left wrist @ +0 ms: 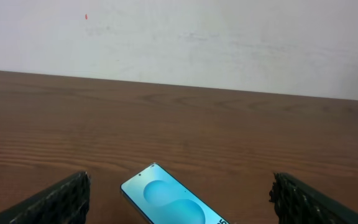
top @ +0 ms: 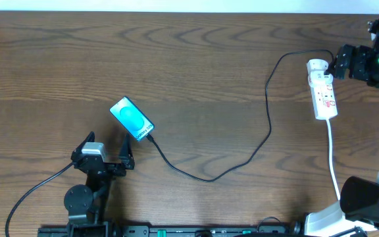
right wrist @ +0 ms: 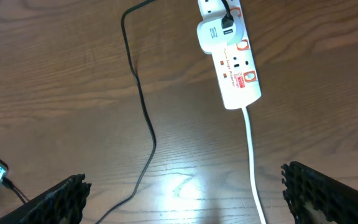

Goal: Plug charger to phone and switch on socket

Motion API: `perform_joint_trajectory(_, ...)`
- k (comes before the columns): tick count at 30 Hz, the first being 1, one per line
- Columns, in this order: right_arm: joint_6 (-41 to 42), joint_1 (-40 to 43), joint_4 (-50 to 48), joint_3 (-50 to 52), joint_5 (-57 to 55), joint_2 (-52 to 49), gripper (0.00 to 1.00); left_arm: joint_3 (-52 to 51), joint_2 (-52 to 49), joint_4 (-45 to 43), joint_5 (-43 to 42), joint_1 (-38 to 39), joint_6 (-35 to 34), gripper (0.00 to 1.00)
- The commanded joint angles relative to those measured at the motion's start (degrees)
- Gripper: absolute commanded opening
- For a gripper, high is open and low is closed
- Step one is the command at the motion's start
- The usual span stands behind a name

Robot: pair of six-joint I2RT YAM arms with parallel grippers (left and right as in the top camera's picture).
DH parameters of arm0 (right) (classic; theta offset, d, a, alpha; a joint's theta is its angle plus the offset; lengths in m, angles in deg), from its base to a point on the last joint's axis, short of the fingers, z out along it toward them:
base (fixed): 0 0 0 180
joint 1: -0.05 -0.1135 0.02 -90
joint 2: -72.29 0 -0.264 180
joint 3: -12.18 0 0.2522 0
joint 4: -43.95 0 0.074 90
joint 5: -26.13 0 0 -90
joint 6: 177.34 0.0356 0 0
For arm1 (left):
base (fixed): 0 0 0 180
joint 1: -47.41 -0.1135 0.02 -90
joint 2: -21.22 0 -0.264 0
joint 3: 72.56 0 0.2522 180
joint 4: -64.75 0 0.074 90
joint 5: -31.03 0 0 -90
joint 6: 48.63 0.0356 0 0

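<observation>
Phone [top: 131, 118]: one. Charger [top: 268, 112]: one, white. Socket [top: 322, 92]: one, with one white cord [top: 332, 151]. Grippers: two, the left gripper [left wrist: 179, 199] and the right gripper [right wrist: 185, 193], two fingers each. Table [top: 196, 52]: one.

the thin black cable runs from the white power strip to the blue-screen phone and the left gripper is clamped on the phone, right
Not clamped: the left gripper is wide open, and the cyan-screen phone lies clear of both fingers, as the left wrist view shows. The thin black cable does run from the white power strip to the phone.
</observation>
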Motion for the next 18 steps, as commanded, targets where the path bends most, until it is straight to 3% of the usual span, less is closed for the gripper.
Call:
perform_joint_trajectory(1,0.35,-0.33,0.04,-0.55,-0.15,0.76,0.99,-0.46,0.35,2.91,-0.94,0.22,0.96,0.93)
perform_joint_trajectory(6,0.33,-0.92,-0.87,1.09,-0.15,2.01,0.99,-0.46,0.35,2.91,-0.94,0.22,0.96,0.93)
perform_joint_trajectory(10,0.31,-3.41,-7.43,7.1,-0.17,4.87,0.99,-0.46,0.35,2.91,-0.94,0.22,0.96,0.93)
perform_joint_trajectory(18,0.11,-10.21,-39.5,34.36,-0.2,16.74,0.99,-0.46,0.35,2.91,-0.94,0.22,0.96,0.93)
